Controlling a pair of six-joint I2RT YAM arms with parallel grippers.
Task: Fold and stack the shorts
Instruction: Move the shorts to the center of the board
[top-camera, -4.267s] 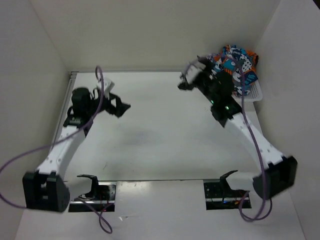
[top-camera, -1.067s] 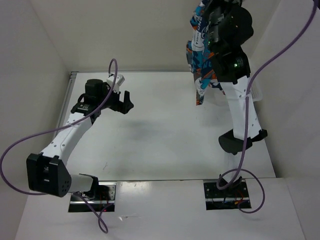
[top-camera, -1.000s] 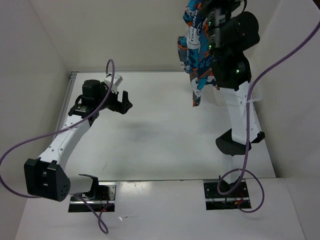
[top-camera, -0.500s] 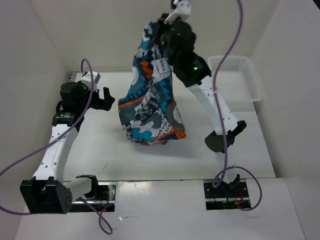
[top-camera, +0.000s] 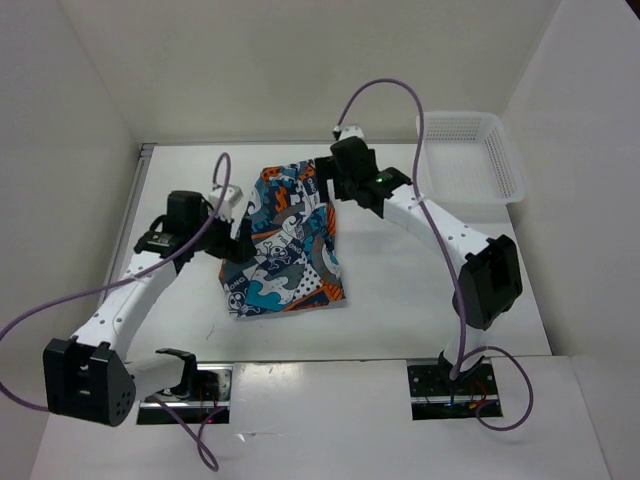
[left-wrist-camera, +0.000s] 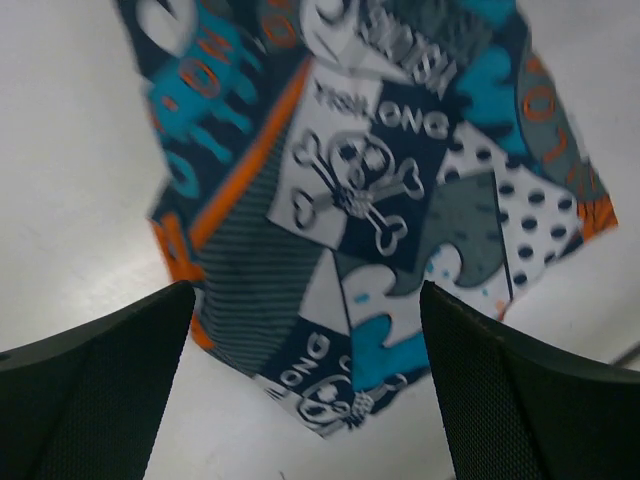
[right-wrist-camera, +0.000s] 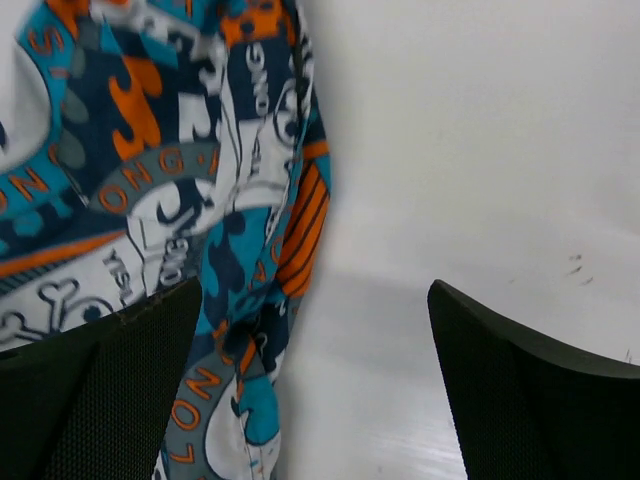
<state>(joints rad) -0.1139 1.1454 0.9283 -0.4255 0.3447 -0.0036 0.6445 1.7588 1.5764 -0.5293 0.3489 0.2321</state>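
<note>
While the shorts (top-camera: 285, 240) lie spread on the table (top-camera: 420, 270), your left gripper (top-camera: 239, 245) hovers, jaws parted, at their 9 o'clock edge; your right gripper (top-camera: 323, 189), jaws equally wide, at 1 o'clock.

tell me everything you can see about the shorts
The shorts are soft fabric in a busy patchwork print of teal-blue, orange, white and dark grey, with skulls, crossbones, dots and lettering. They lie unfolded and spread mostly flat on the white table, left of its middle. The left gripper and right gripper, both open, are at their edges without gripping them.
</note>
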